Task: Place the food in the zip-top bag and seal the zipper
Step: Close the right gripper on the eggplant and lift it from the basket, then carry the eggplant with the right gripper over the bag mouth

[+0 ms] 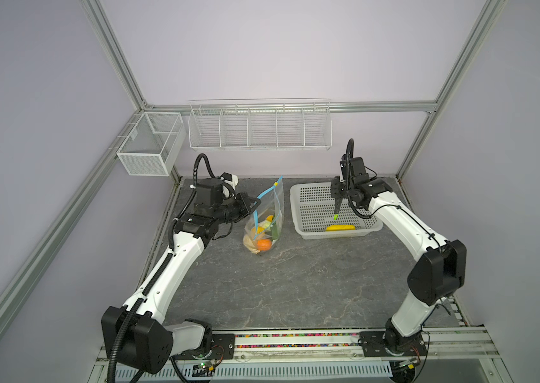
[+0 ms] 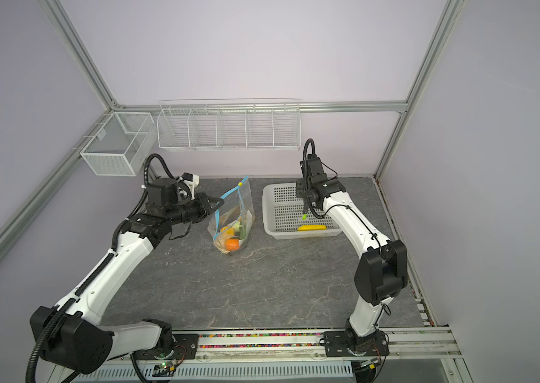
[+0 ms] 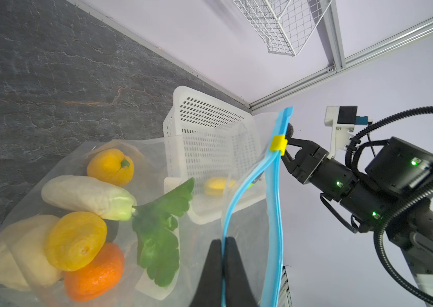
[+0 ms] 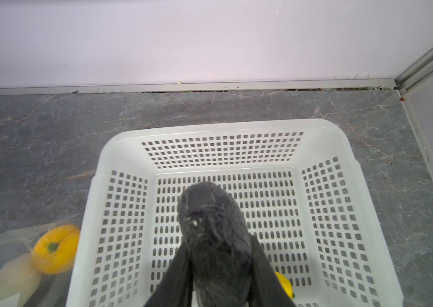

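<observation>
Zip-top bag (image 1: 274, 206) on grey marbled tabletop (image 1: 295, 282), lilac walls (image 1: 262, 49)

Left hand (image 1: 256, 201) gripping zip-top bag (image 1: 273, 207), right hand (image 1: 337, 207) holding dark piece (image 1: 336, 215) over basket (image 1: 308, 199)

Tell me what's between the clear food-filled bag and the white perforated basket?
Only a bare strip of grey stone-look tabletop, seen in both top views.

a: both top views look down from high over the near edge, taking in the whole table (image 1: 295, 282).
b: the wrist views are close-up; each catches the basket (image 4: 236, 127), the left apparently through the zip-top bag (image 3: 199, 231).
</observation>
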You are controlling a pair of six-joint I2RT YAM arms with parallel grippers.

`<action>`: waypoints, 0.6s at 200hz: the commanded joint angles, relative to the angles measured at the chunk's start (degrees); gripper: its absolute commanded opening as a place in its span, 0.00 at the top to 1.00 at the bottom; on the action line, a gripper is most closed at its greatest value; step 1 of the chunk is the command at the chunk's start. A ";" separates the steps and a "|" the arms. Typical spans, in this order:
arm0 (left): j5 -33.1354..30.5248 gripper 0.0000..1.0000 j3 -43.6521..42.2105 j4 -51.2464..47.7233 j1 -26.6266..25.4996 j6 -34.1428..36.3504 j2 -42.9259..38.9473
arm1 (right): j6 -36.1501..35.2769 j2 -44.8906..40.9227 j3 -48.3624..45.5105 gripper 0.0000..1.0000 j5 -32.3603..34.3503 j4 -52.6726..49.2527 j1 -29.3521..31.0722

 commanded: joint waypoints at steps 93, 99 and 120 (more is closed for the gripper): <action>-0.58 1.00 3.31 0.96 0.38 -1.66 1.82 | -0.66 -11.93 -5.60 0.73 -4.33 13.88 9.04; -0.61 1.00 3.54 0.82 0.36 -1.76 1.89 | -0.74 -12.33 -5.50 0.73 -4.42 14.35 9.59; -0.78 1.00 4.23 0.29 0.38 -1.59 1.97 | -0.06 -12.97 -4.54 0.72 -5.70 15.72 10.99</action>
